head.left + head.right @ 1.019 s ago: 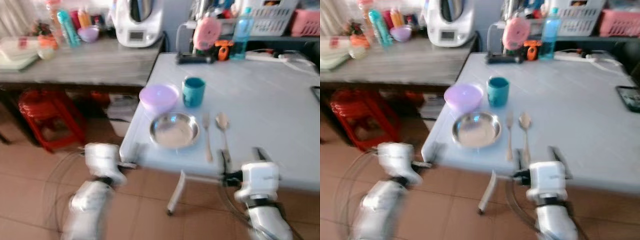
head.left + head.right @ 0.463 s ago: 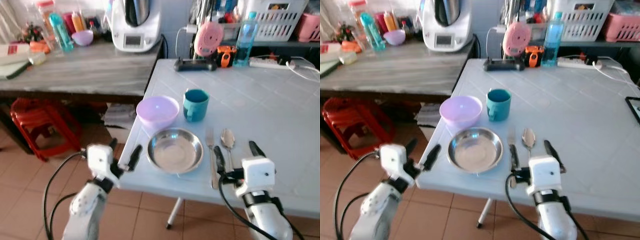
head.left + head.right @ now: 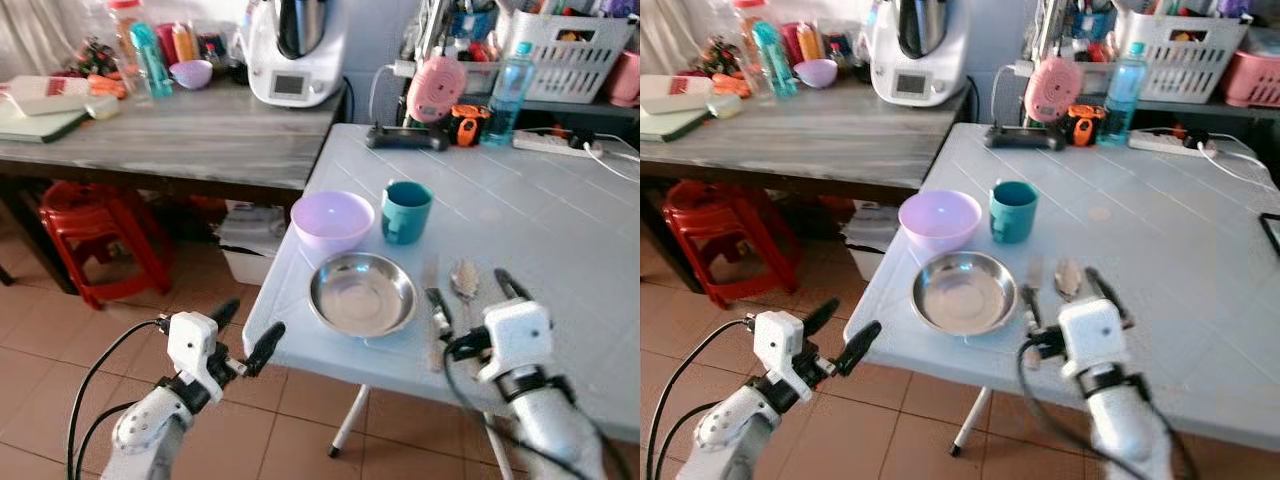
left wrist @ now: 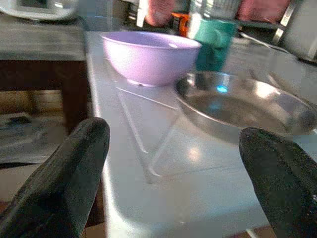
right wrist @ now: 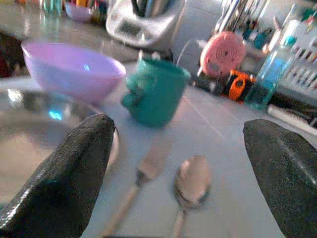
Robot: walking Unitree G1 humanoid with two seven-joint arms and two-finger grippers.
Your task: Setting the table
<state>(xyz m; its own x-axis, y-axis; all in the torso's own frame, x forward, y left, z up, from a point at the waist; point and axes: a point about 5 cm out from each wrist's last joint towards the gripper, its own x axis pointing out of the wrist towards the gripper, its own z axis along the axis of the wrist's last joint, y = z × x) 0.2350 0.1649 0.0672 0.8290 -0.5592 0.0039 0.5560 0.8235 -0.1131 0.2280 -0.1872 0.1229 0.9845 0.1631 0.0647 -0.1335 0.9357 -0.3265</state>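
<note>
On the pale blue table (image 3: 560, 220) a steel plate (image 3: 362, 293) lies near the front edge, with a purple bowl (image 3: 332, 220) and a teal cup (image 3: 405, 211) behind it. A fork (image 3: 431, 278) and a spoon (image 3: 465, 279) lie to the plate's right. My right gripper (image 3: 474, 297) is open, low over the handles of the fork (image 5: 143, 173) and spoon (image 5: 190, 181). My left gripper (image 3: 245, 330) is open at the table's front left corner, level with the tabletop and holding nothing.
A grey counter (image 3: 180, 130) on the left carries a white appliance (image 3: 298, 50) and bottles. A red stool (image 3: 95, 235) stands under it. A pink gadget (image 3: 437, 88), a blue bottle (image 3: 507, 80), a white basket (image 3: 570, 50) and a power strip (image 3: 555, 143) line the table's far side.
The camera has shifted and the blur has cleared. My right gripper has come forward from the table's front edge over the cutlery handles. The left gripper stays by the corner.
</note>
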